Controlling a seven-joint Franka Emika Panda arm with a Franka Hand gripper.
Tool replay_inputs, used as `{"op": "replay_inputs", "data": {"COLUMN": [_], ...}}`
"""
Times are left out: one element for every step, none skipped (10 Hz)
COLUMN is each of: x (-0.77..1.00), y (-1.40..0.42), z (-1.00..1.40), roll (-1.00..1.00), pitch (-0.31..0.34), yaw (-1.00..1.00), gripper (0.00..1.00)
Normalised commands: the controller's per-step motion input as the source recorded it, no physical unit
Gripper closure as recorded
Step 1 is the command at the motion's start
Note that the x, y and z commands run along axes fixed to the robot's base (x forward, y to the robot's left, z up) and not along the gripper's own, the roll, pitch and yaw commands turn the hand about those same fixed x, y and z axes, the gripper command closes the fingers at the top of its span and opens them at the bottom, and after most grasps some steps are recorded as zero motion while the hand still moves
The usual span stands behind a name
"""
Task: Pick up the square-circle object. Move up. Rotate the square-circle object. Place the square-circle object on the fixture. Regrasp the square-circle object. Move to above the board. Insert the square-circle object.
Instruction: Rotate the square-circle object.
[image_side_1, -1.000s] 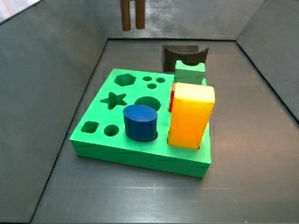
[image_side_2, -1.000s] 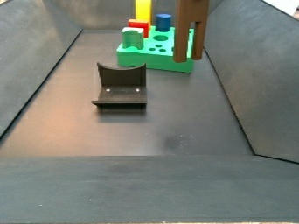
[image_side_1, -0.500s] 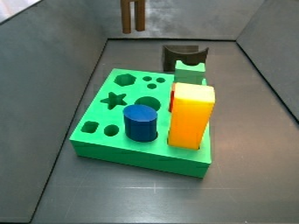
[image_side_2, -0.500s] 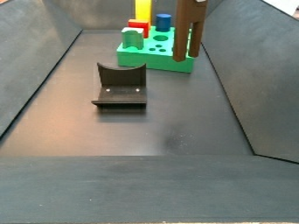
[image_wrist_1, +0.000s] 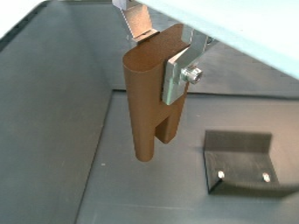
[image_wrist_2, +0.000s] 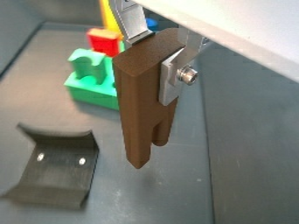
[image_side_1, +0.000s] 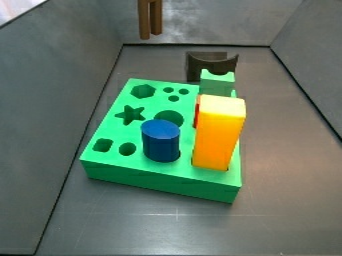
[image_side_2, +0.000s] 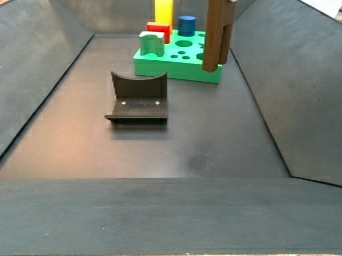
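Hanging upright in the air, the peg (image_wrist_1: 149, 101) sits clamped between the gripper (image_wrist_1: 163, 61) fingers (image_wrist_1: 177, 74); the silver plates press on its upper part, closed only as far as the peg's width allows. Same hold in the other wrist view: peg (image_wrist_2: 142, 101), gripper (image_wrist_2: 162, 59), finger plate (image_wrist_2: 173, 72) with a screw head showing.

Peg is dark brown, long axis vertical. Lower end is forked, two prongs with a slot between them in both wrist views. Its bottom is clear of the floor.

In a side view the peg (image_side_2: 217, 35) hangs just in front of the board (image_side_2: 181, 62), its lower end overlapping the board's near right part; whether it is over the board or short of it I cannot tell. In a side view only the peg's lower part (image_side_1: 151, 17) shows, at the top edge of the picture, beyond the board's (image_side_1: 134, 145) far edge.

Fixture (image_side_2: 136, 97) stands on the floor, well apart from the peg, toward the left wall. Also seen at (image_wrist_2: 56, 166) and (image_wrist_1: 242, 162), below the peg and off to one side.

On the board: blue cylinder (image_side_1: 162, 139) near the front edge, yellow-orange block (image_side_1: 219, 130) at the right edge. Star, round and hexagon holes lie open on the board's left half.
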Motion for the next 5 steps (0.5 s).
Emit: {"op": "replay_inputs", "data": {"x": [-0.01, -0.01, -0.01, -0.01, -0.01], "y": [0.00, 0.00, 0.00, 0.00, 0.00], "z": [0.02, 0.01, 0.01, 0.01, 0.01], "roll": [-0.06, -0.07, -0.08, -0.08, -0.08], "pitch": [-0.037, -0.047, -0.050, -0.050, -0.049], "yaw": [1.00, 1.00, 0.81, 0.56, 0.37], "gripper": [1.00, 1.00, 1.00, 1.00, 1.00]}}
